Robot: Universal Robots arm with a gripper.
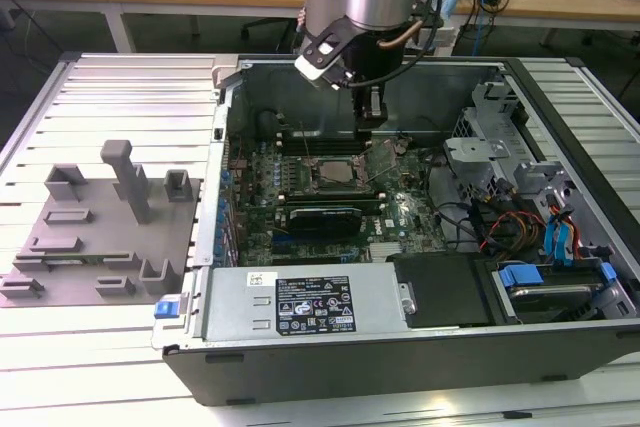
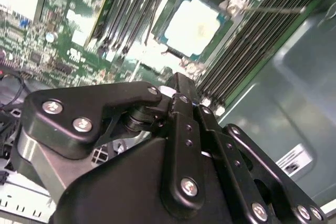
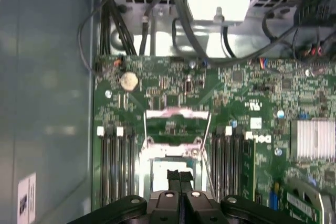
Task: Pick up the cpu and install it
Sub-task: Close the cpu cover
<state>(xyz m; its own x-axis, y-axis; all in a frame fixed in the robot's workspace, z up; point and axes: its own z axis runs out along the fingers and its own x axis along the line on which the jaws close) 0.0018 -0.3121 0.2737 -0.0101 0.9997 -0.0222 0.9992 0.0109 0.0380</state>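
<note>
The cpu (image 2: 191,24), a small square chip with a pale silver top, lies flat in the dark socket frame (image 1: 335,175) on the green motherboard (image 1: 400,212) inside the open computer case. The socket's thin metal lever (image 2: 273,9) stands beside it, and its hinged cover (image 1: 385,159) is tilted up. My gripper (image 1: 372,125) hangs a little above the board, just behind the socket. In the first wrist view its two black fingers (image 3: 173,179) are pressed together with nothing between them, and part of the cpu (image 3: 163,174) shows beneath them.
A grey fixture plate (image 1: 100,237) with upright posts lies on the exterior view's left. A labelled silver box (image 1: 300,307) fills the case front, with drive bays and cables (image 1: 540,227) on the exterior view's right. Memory slots (image 3: 115,161) flank the socket.
</note>
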